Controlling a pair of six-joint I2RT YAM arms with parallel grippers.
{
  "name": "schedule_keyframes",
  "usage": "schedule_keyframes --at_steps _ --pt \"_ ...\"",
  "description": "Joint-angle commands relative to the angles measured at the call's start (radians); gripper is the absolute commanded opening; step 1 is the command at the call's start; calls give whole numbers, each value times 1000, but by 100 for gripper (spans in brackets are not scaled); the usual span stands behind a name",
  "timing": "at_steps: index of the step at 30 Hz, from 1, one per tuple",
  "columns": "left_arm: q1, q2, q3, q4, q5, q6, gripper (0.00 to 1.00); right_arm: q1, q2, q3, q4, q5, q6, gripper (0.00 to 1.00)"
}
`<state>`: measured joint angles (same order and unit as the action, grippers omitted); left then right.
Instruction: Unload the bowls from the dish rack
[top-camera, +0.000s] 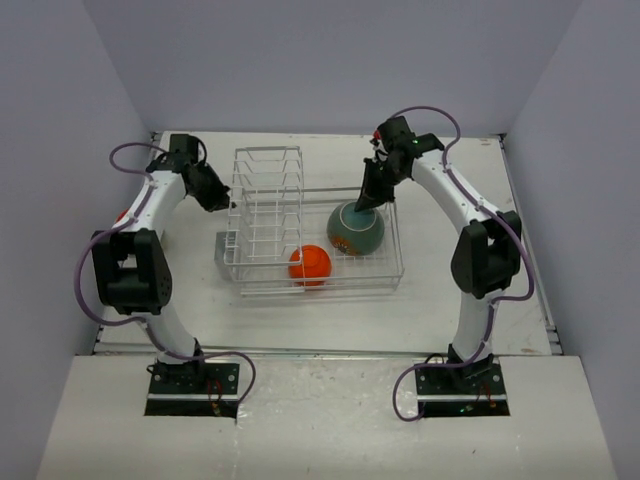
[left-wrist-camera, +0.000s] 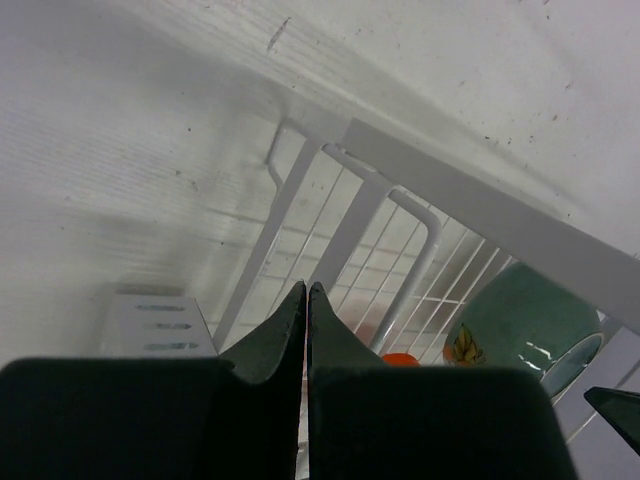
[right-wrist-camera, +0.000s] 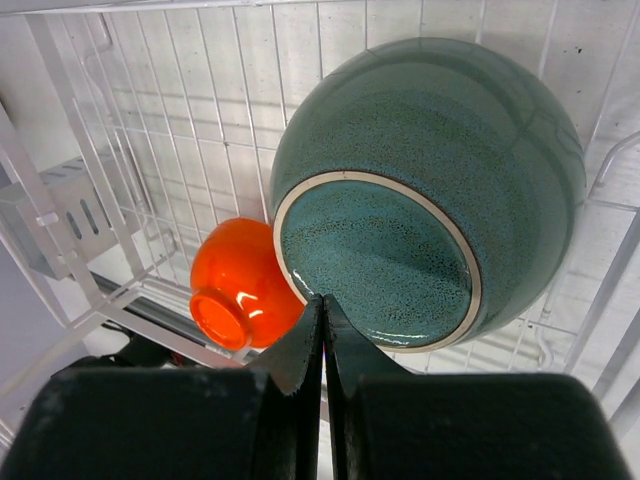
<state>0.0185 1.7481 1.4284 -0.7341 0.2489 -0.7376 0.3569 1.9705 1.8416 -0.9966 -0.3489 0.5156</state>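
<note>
- Your left claw (top-camera: 222, 203): shut, empty, beside the left edge of the silvery wire dish rack (top-camera: 350, 285).
- Your right claw (top-camera: 358, 205): shut, empty, over the base ring of the glossy teal bowl (top-camera: 356, 230).

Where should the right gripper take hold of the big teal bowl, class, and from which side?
Probably the raised foot ring, from above: the teal bowl lies bottom-up, and its domed wall looks too wide and smooth to pinch.

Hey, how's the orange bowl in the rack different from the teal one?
The teal bowl is much larger than the orange bowl. The teal bowl is speckled dark, the orange bowl plain and bright. Both are glossy and lie bottom up in the dish rack.
</note>
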Motion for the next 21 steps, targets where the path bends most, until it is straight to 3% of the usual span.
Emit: schedule_keyframes --at_steps 1,13,21 --pt "-43 36 59 15 4 37 0 7 10 24 -14 13 -20 0" --pt "-57 105 110 25 43 41 0 13 102 70 -22 2 -14 0" --pt "-60 123 109 30 62 44 0 85 182 172 -23 -62 15 0"
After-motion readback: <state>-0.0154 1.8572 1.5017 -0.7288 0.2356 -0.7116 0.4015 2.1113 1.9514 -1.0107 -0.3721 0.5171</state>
